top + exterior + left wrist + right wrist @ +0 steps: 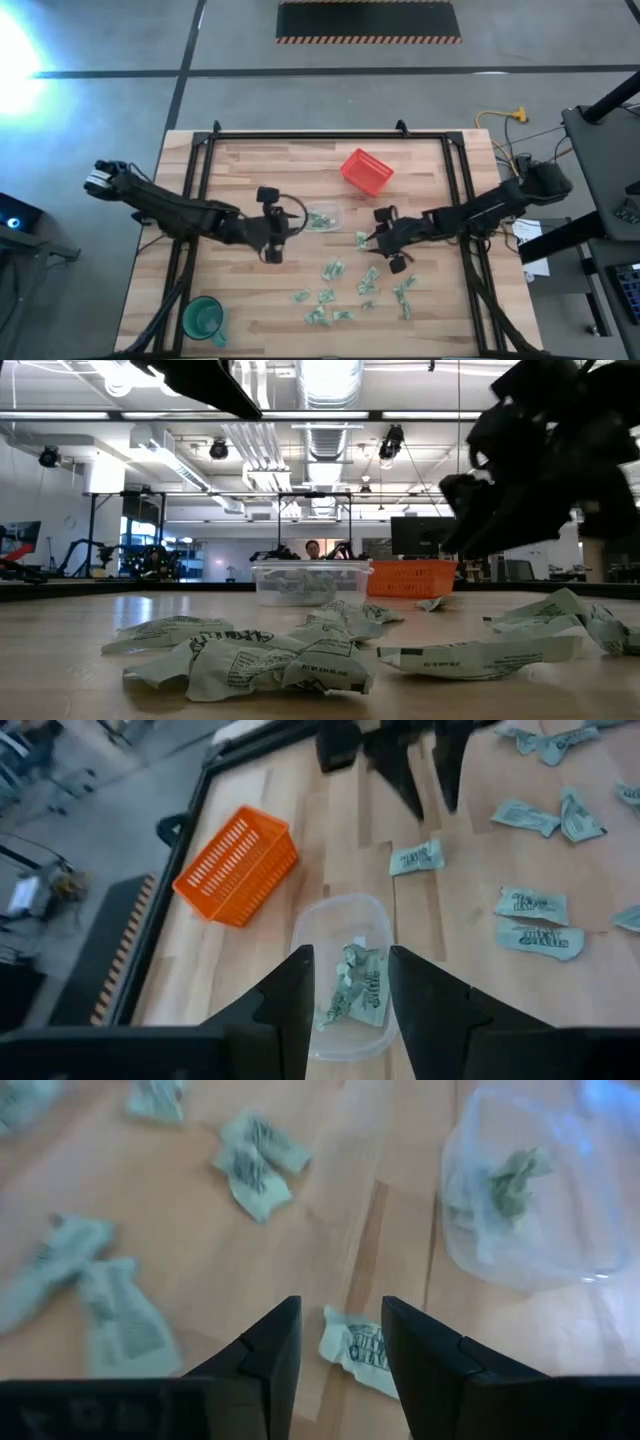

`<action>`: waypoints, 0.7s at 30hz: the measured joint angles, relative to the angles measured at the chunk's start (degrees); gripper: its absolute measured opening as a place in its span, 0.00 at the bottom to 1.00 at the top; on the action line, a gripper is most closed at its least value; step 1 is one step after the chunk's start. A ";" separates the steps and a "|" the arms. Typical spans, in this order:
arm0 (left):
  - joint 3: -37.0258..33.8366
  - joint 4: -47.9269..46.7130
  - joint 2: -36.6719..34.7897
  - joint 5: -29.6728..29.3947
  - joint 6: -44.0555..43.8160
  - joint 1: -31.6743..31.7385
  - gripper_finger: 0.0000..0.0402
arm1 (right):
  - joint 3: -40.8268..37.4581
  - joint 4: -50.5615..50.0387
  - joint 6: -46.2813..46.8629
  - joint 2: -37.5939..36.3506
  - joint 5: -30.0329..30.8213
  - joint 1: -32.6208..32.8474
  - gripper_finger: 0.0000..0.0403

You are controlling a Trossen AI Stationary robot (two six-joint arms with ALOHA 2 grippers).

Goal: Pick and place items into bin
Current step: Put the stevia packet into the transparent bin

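Note:
The bin [322, 218] is a small clear container on the table's middle; a few pale green wrapped pieces lie in it [362, 982]. Several more pieces [345, 285] are scattered on the wood toward the near edge. My left gripper [345, 985] is open and hovers over the bin's left end [297, 219]. My right gripper [340, 1345] is open, just right of the bin [530, 1190]. Its fingers stand on either side of one piece [357, 1347] that lies flat on the table [361, 238].
A red mesh basket [366, 170] stands beyond the bin toward the far edge. A green cup [203, 318] sits at the near left corner. A black frame [320, 135] runs along the table's far side. A person [313, 549] shows far off in the room.

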 joint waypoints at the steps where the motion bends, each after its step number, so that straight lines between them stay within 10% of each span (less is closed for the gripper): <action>1: -0.27 -0.09 -0.12 -1.01 0.03 -0.79 0.28 | 1.09 -0.41 -0.49 1.94 0.72 -0.01 0.34; 21: -1.81 0.04 -1.12 -4.06 -0.01 -3.12 0.28 | 15.83 -19.38 5.48 15.54 6.14 0.07 0.39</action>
